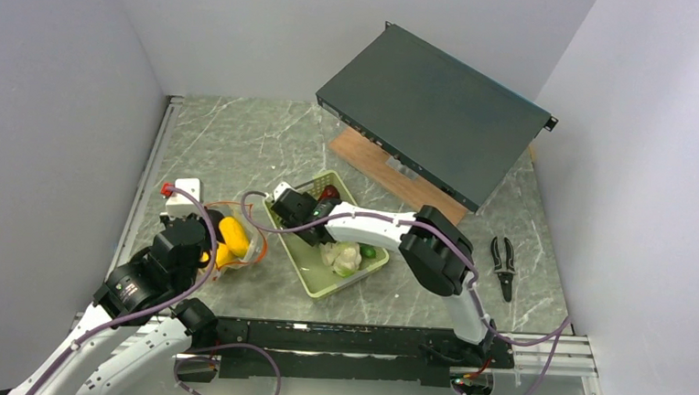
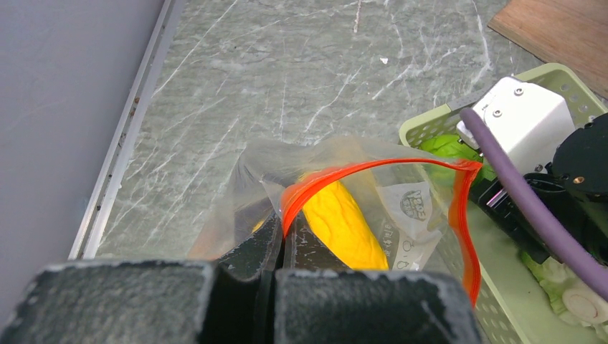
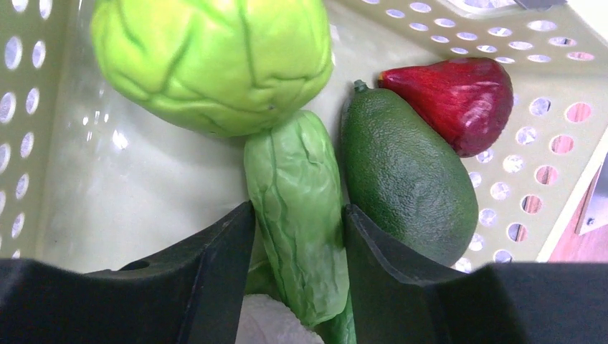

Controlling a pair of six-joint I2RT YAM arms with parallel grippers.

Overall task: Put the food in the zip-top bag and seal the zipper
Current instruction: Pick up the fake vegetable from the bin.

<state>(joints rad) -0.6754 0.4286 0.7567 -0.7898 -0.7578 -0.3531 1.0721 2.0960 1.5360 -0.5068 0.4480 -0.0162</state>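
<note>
Left gripper is clamped tight, jaws fully closed on the red-orange zipper, pinching the near rim of the zip-top bag so its mouth gapes open. Inside it, the yellow corn lies in plain sight. The bag sits on the marble table, just left of the pale green basket, almost touching it. Over on the other side, the right gripper is down in that basket, jaws about half apart and straddling the wrinkled green cucumber, a finger snug against each flank. A lime-green lumpy vegetable touches the cucumber's far end, with a dark green avocado alongside and a dark red fruit beyond it.
</note>
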